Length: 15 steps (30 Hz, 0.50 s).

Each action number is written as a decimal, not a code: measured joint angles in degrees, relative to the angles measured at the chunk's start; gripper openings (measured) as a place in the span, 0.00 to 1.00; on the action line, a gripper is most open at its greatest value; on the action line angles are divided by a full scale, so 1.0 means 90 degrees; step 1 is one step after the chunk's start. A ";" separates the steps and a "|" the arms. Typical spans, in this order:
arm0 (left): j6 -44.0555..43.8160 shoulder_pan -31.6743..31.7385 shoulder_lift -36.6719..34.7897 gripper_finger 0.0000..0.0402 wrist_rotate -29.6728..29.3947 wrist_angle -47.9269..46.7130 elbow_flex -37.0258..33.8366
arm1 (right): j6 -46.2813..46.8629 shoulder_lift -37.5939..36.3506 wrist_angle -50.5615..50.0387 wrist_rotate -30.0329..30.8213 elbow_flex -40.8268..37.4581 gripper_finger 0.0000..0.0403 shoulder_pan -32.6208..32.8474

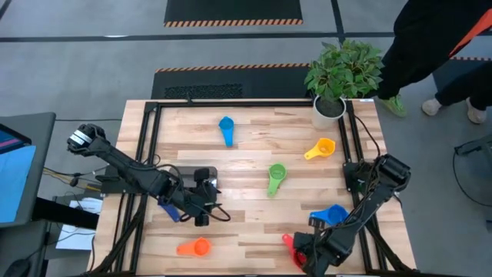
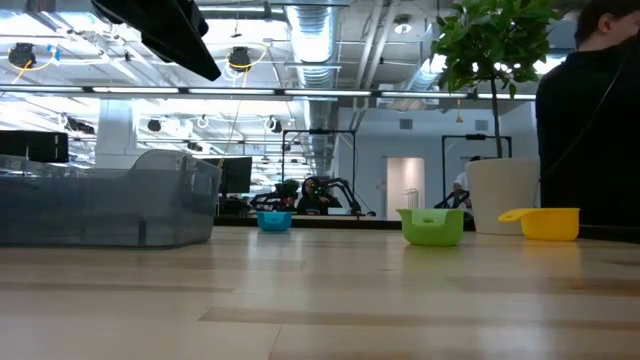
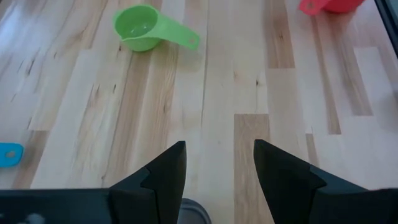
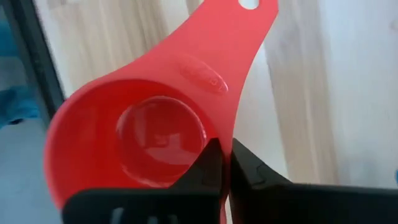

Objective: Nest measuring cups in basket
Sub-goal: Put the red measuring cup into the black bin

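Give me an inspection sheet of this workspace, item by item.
Surface: wooden table, light planks.
Job's things: light blue cup, yellow cup, green cup, blue cup, orange cup, red cup; basket by the left arm.
Clutter: potted plant.
Grippers: left gripper open, empty; right gripper shut on red cup's rim.
Cables: at the table's left edge.
Surroundings: person beyond the table.

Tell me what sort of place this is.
Probably a robotics lab or workshop: a framed wooden table on a floor with hazard-striped mats, exposed ceiling ducts overhead, and another robot arm rig in the background.
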 joint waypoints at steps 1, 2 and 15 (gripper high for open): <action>-0.0039 0.0000 0.0000 0.44 0.0000 0.0000 0.0000 | -0.0063 0.0000 -0.0022 -0.0001 0.0002 0.04 -0.0044; -0.0082 0.0000 0.0000 0.44 0.0002 -0.0001 0.0000 | -0.0119 0.0002 -0.0049 0.0001 -0.0001 0.04 -0.0089; -0.0183 -0.0032 -0.0632 0.44 0.0410 -0.0278 0.0001 | -0.1308 -0.1054 -0.1534 0.1306 -0.0025 0.02 -0.1251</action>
